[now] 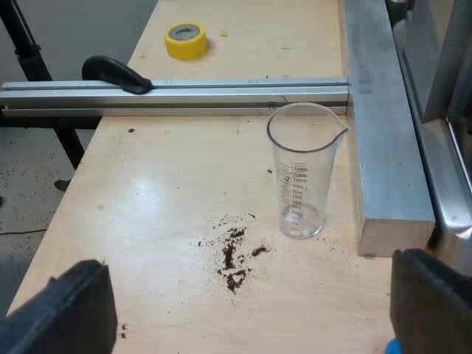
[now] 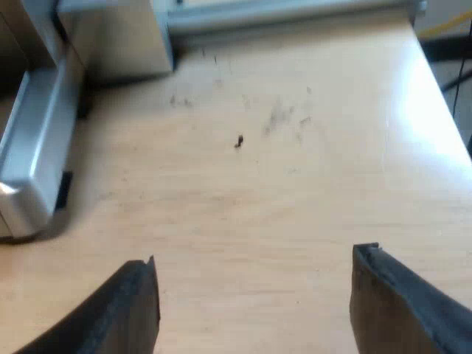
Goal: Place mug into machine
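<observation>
We took this for a lab or workshop bench rather than a home kitchen. The plain wooden table (image 1: 169, 192) carried bare aluminium rails (image 1: 177, 94) running across and along it, the sort used for building rigs, and a black lever handle (image 1: 118, 74) rested on one of them. A roll of yellow tape (image 1: 186, 40) lay beyond that rail. A graduated measuring glass (image 1: 302, 173) stood on the wood near a scatter of coffee grounds (image 1: 234, 258). Past the table's edge we saw a speckled hard floor (image 1: 29, 184) and the black legs of a stand (image 1: 26, 44). The steel espresso machine (image 1: 450, 169) sat just beside a rail.
</observation>
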Robot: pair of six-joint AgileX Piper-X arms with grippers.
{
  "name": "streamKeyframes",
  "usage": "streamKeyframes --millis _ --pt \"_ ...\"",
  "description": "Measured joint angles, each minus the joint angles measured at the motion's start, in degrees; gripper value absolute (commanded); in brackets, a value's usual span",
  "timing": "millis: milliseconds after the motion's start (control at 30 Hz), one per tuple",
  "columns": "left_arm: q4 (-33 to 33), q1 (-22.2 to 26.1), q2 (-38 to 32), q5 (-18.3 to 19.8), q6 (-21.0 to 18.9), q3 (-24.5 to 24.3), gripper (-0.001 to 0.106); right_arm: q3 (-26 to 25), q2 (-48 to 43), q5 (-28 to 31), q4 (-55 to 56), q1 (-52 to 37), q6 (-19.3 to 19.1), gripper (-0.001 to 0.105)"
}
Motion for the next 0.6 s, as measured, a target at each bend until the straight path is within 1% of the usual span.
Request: streamKeyframes --millis 600 --pt "-0.9 0.0 0.0 0.0 0.4 0.2 0.077 0.3 0.0 0.0 -0.3 0.0 0.0 0.057"
